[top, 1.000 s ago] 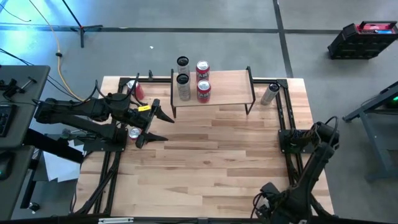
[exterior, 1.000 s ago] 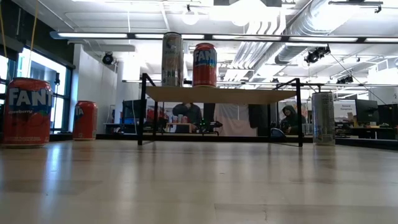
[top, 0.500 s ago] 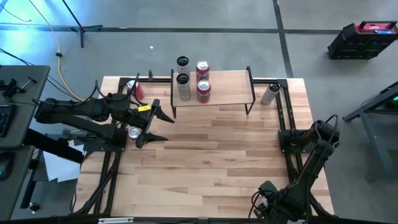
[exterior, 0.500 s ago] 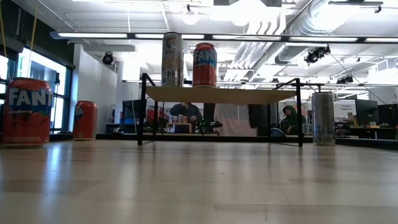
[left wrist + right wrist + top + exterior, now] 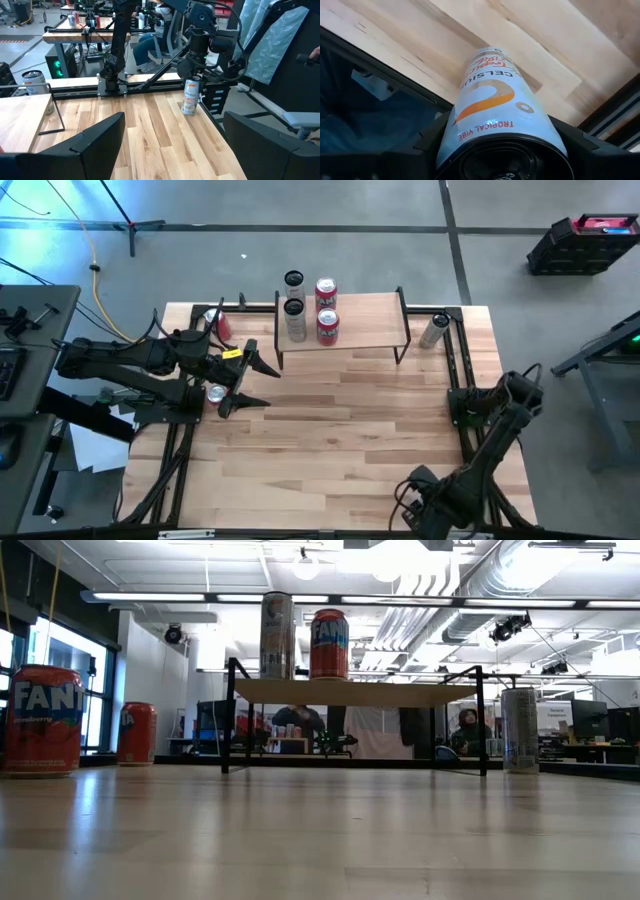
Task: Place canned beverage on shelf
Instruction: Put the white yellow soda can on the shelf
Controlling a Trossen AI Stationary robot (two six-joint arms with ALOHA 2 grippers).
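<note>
The shelf [image 5: 350,320], a light plank on thin black legs, stands at the table's far edge and also shows in the low view [image 5: 350,692]. Silver cans [image 5: 294,318] and red cans [image 5: 327,325] stand on its left part. My right gripper [image 5: 505,130] is shut on a white and orange Celsius can [image 5: 495,100] at the table's near right corner [image 5: 425,505]. My left gripper [image 5: 258,383] is open and empty at the table's left side, pointing toward the right edge; it also shows in its own wrist view [image 5: 172,145]. My right gripper holds the Celsius can by its side walls [image 5: 451,131], one dark finger [image 5: 427,145] on each side. The can lies along the fingers and reaches forward past them toward the wooden table top. I cannot tell whether its far end rests on the table.
A red can [image 5: 222,326] stands at the far left. A silver-topped can [image 5: 215,392] stands beside my left gripper. Another Celsius can [image 5: 433,330] stands at the far right, right of the shelf. Black rails [image 5: 455,370] run along both table sides. Bare wood lies in the middle.
My right arm has shifted a little at the near right corner, its wrist moving slightly toward the table's left edge. My left arm has kept still.
</note>
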